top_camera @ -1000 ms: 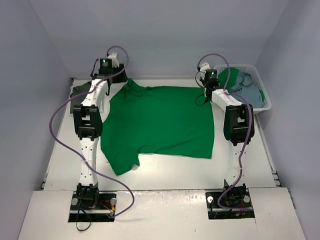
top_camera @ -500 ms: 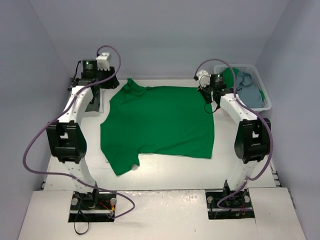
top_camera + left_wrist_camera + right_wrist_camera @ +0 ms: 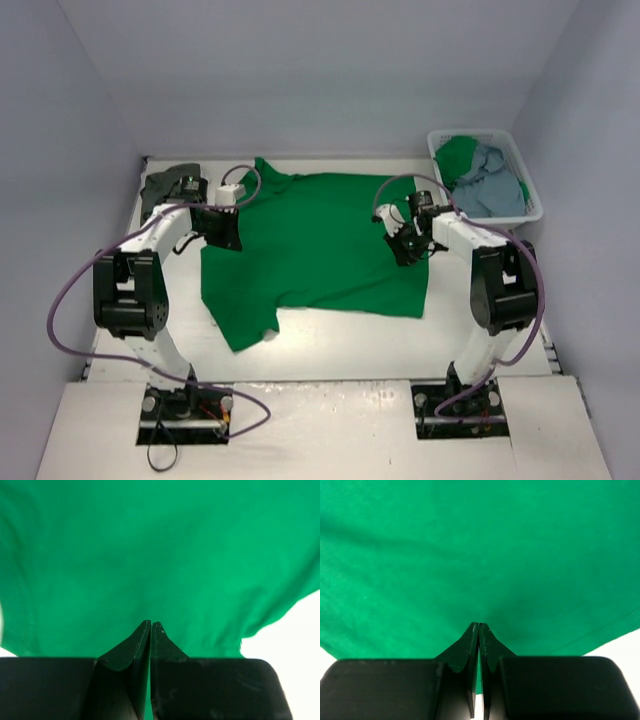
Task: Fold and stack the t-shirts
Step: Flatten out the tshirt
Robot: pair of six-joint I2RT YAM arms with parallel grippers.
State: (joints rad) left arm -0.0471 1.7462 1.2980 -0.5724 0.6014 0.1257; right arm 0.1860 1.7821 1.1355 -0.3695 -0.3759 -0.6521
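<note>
Claws over tee, white tbl, grey walls

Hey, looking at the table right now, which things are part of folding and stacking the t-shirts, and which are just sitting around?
For the job: green shirt spread flat, dark grey shirt, blue-grey shirt, second green garment.
Just lying about: white basket, holding the last two.

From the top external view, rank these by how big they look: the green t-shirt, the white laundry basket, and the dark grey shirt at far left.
1. green t-shirt, spread flat, by far the largest.
2. white laundry basket.
3. dark grey shirt, folded and partly hidden, so only its visible part is ranked.
</note>
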